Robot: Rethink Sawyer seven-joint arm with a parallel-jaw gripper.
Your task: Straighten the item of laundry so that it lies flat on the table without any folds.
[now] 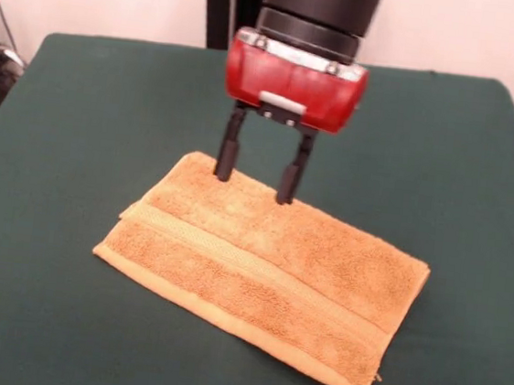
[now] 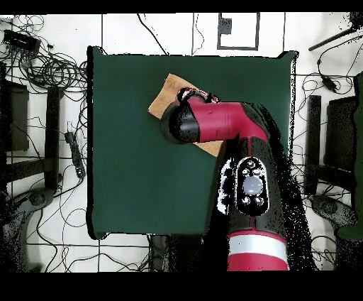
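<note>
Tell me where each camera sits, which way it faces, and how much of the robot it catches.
Front view: across the table from the robot, looking back at it; shows the towel and the gripper, open, its tips well above the towel, plus the red wrist above.
Overhead view: above the table, looking straight down, robot base at the bottom; the arm reaches up the picture and covers most of the towel.
Shared: table, towel, arm.

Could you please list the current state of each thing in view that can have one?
Towel: folded over into a rectangle, lying on the table, woven band facing up.
Claw: open, fingertips well above the towel, holding nothing.
Table: covered in green cloth, bearing the towel.
</note>
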